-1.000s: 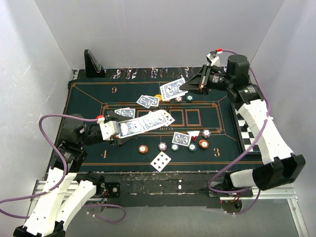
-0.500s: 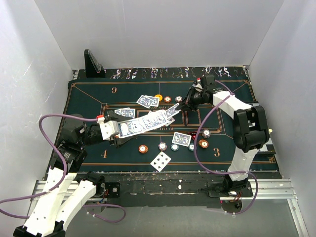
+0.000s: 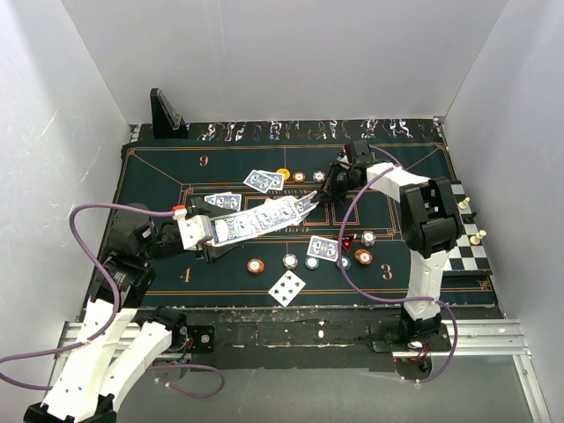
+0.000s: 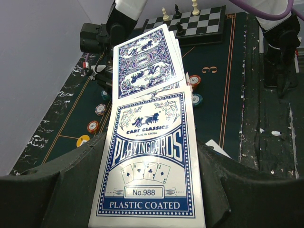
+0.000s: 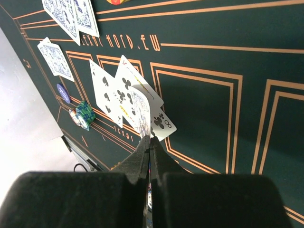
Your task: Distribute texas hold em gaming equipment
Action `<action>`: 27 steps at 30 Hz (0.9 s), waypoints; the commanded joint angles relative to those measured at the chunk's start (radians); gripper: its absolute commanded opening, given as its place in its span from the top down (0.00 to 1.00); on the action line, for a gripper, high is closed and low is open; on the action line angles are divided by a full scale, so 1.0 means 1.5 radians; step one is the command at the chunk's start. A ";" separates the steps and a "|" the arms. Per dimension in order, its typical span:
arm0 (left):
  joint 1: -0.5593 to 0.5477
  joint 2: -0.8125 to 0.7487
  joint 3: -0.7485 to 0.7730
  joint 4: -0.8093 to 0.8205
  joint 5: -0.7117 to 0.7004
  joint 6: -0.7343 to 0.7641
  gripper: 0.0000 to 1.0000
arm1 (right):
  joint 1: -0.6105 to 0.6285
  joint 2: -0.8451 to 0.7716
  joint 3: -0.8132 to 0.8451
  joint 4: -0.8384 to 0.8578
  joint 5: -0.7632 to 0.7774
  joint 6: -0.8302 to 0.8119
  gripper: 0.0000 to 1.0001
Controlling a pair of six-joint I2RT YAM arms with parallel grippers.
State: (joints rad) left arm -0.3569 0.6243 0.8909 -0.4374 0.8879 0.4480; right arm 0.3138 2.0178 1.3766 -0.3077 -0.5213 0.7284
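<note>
My left gripper (image 3: 225, 231) (image 4: 151, 156) is shut on a blue-and-white playing card box (image 4: 151, 161), held above the green felt. Blue-backed cards (image 3: 282, 211) (image 4: 145, 61) stick out of its far end in a fan. My right gripper (image 3: 324, 190) (image 5: 150, 138) is shut on one card low over the felt, well below that fan, seen edge-on. Card faces with clubs (image 5: 121, 92) spread just beyond its jaws. Poker chips (image 3: 290, 261) lie in a row near the front, others (image 3: 300, 176) lie at the back. Loose cards (image 3: 263, 181) (image 3: 322, 248) rest on the felt.
A chessboard (image 3: 463, 251) with pieces sits at the right edge. A black wedge stand (image 3: 167, 115) is at the back left corner. A face-up card (image 3: 286, 287) lies near the front edge. A teal chip stack (image 5: 84, 115) stands left of the fan.
The right arm swung from the back right down and left to the face-up cards on the felt. The left arm held still with the box.
</note>
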 commanded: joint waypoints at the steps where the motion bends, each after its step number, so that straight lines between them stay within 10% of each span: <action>1: 0.003 -0.005 0.007 0.007 0.002 -0.002 1.00 | 0.009 -0.002 -0.006 0.000 0.033 -0.024 0.99; 27: 0.003 -0.006 0.007 0.009 0.002 -0.005 1.00 | 0.067 -0.009 -0.004 -0.151 0.267 -0.062 0.94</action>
State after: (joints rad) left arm -0.3569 0.6224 0.8909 -0.4400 0.8875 0.4442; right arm 0.3988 2.0182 1.3712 -0.4503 -0.2359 0.6685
